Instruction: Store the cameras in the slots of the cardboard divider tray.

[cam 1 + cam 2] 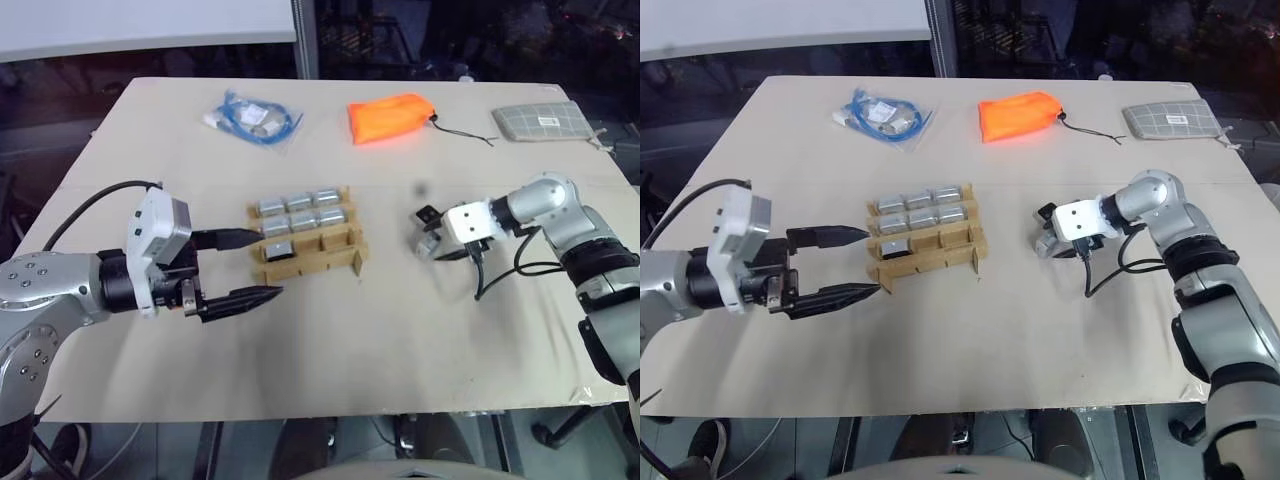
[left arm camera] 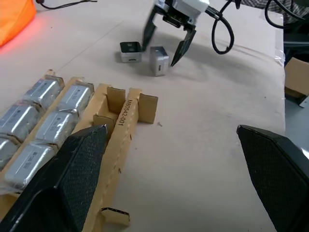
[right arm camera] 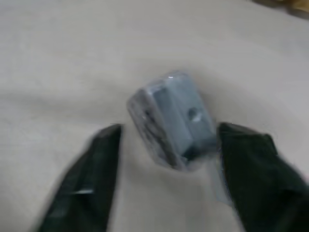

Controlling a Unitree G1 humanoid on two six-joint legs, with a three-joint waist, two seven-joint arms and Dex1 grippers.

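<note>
Toward the near left part of the tabletop [image 1: 330,380], the left gripper [image 1: 243,268] hovered with its two black fingers spread wide and nothing between them, its tips pointing at the near left end of the cardboard divider tray [image 1: 312,259]. The tray sat around the middle of the tabletop, a little left of center. Seven silvery cameras [image 1: 299,203] lay packed in its slots: three along the far row, three in the next, and one [image 1: 277,251] at the left end of the row after that. The remaining near slots were unfilled.

To the right of the tray, well apart from it, the right gripper [image 2: 164,50] pointed down at two loose cameras lying just beside each other on the bare board. Its fingers straddled one camera [image 2: 159,60] at a middling spread; in the right wrist view one finger looked to be against that camera and the other stood off it, so the grip was not closed. The second loose camera [image 2: 130,51] lay with its black face up, beside the gripper.

Along the far edge lay a clear bag of blue cable [image 1: 253,117] toward the left, an orange pouch [image 1: 389,118] near the middle, and a grey checked pouch [image 1: 540,122] toward the right corner.
</note>
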